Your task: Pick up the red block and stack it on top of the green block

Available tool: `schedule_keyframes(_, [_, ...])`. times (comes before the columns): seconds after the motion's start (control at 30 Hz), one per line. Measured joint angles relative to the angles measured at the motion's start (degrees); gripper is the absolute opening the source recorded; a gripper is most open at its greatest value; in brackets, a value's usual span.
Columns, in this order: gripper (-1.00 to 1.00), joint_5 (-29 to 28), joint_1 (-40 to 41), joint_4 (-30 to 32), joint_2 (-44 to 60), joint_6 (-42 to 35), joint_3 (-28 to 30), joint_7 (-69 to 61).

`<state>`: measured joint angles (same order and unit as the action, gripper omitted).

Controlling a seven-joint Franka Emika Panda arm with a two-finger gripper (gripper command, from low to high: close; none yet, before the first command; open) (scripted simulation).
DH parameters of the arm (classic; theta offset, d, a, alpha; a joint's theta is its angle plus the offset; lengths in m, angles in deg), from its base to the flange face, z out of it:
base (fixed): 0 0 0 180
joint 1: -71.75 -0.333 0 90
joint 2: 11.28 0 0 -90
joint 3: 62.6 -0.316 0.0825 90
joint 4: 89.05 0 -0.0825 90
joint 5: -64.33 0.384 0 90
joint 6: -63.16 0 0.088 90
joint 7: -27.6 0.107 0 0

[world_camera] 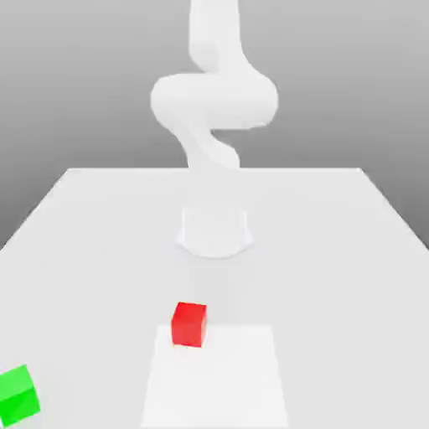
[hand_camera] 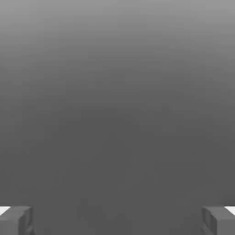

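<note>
On the surface: the red block point(world_camera: 188, 325) is seen in the exterior view, toward the near part of the surface point(world_camera: 335, 276), a little to the exterior view's left of the arm's base point(world_camera: 214, 233).
Red block, form: a compact, cube-like shape with straight edges and plain faces is shown; it is set upright, with a slight turn, so that its top, its near face and a narrow strip of side are presented.
Red block, colour: a strong, even red is carried by every visible face, with only small changes of shade from one face to the next.
White patch: the far edge of the pale panel point(world_camera: 218, 385) is overlapped by the red block near that edge's end at the exterior view's left; the block seems to be rested partly on it, though this is hard to judge against so pale a ground.
Green block: the green block point(world_camera: 17, 395) is found well apart from the red one, nearer the camera, and is cut off by the exterior view's left edge; bright green is shown above, darker green below, and its edges are slanted.
Pincer: in the hand view, the pincer point(hand_camera: 117, 221) is held released, its two sides spread wide apart.
Arm: the white arm point(world_camera: 214, 100) is raised above its base.
</note>
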<state>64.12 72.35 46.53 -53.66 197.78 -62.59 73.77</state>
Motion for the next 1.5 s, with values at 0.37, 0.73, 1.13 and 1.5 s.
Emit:
schedule_keyframes(0.37, [0.00,-1.0,2.8,20.0,18.6,15.0,1.1,1.7])
schedule_keyframes(0.73, [0.00,1.5,4.6,31.5,47.7,37.9,1.7,0.6])
schedule_keyframes(1.13, [-1.00,0.9,5.3,31.7,47.1,37.4,1.1,1.1])
schedule_keyframes(1.5, [-1.00,4.1,9.5,22.3,41.9,22.3,4.6,-4.4])
